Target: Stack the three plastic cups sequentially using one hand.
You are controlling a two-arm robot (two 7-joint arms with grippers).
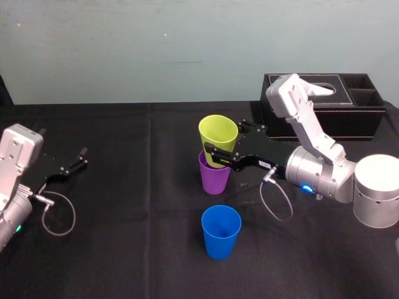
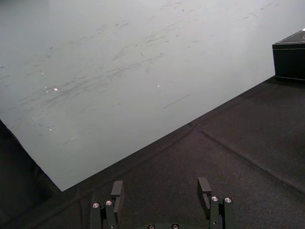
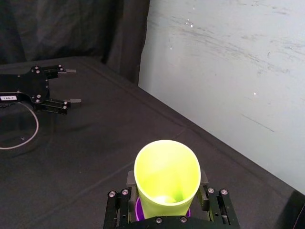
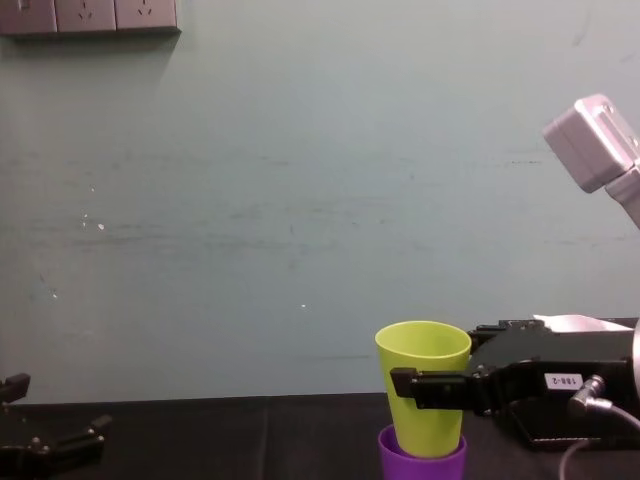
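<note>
**Plastic Cups: Count, Appearance and Position**

Count: three cups, two grippers, one tissue box.

1. Yellow-green cup (image 1: 218,138): smooth, tapered, mouth up, interior empty. It sits between the fingers of the right gripper (image 1: 222,137), one finger on each side of its wall about halfway up. The fingers are clamped on the cup.
2. Purple cup (image 1: 214,175): same form and like size. It stands on the black tablecloth (image 1: 124,237) directly beneath the right gripper. The base of the yellow-green cup is just entering its mouth, and the yellow-green cup leans slightly in the head view.
3. Blue cup (image 1: 221,232): same form, upright, mouth up, empty. It stands alone, on the robot's side of the right gripper and apart from the two other cups.

Left gripper (image 1: 79,159): it rests low over the cloth, well apart from all three cups and far to the left of the right gripper. Its fingers are spread with nothing between them.

Black tissue box (image 1: 349,106): it lies beyond the right gripper, behind the right arm.
</note>
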